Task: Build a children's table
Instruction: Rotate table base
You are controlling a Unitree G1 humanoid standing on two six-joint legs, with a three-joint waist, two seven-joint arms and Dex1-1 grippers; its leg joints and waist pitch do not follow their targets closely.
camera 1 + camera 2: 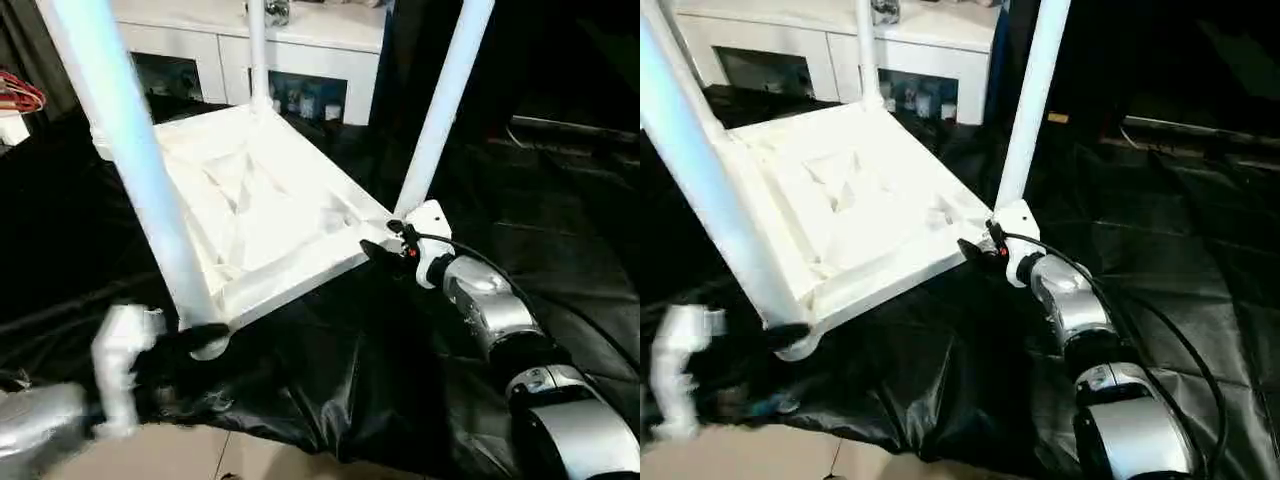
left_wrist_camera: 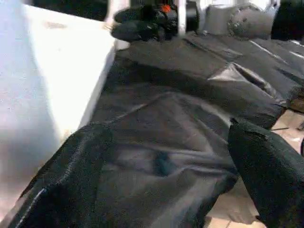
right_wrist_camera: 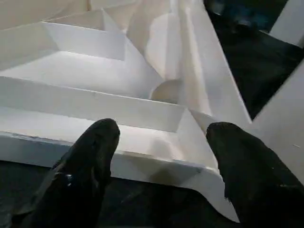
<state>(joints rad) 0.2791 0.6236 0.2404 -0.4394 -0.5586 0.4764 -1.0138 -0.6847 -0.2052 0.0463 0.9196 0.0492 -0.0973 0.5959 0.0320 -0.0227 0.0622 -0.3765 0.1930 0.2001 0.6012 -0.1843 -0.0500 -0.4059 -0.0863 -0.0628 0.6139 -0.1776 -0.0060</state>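
The white tabletop (image 1: 270,215) lies upside down on a black sheet, ribbed underside up. Four white legs stand in its corner sockets: a near one (image 1: 130,150), a far one (image 1: 257,50), a left one and a right one (image 1: 445,100). My right gripper (image 1: 385,250) is open at the tabletop's right corner, its fingers (image 3: 90,166) straddling the rim (image 3: 142,164) just short of it. My left gripper (image 1: 195,338) is low by the near corner, at the foot of the near leg. It is open, with only the black sheet between its fingers (image 2: 270,175).
A black sheet (image 1: 400,370) covers the floor under the work, and bare tiles (image 1: 200,455) show at its near edge. A white cabinet with glass doors (image 1: 300,60) stands behind. Red cables (image 1: 15,95) lie at the far left.
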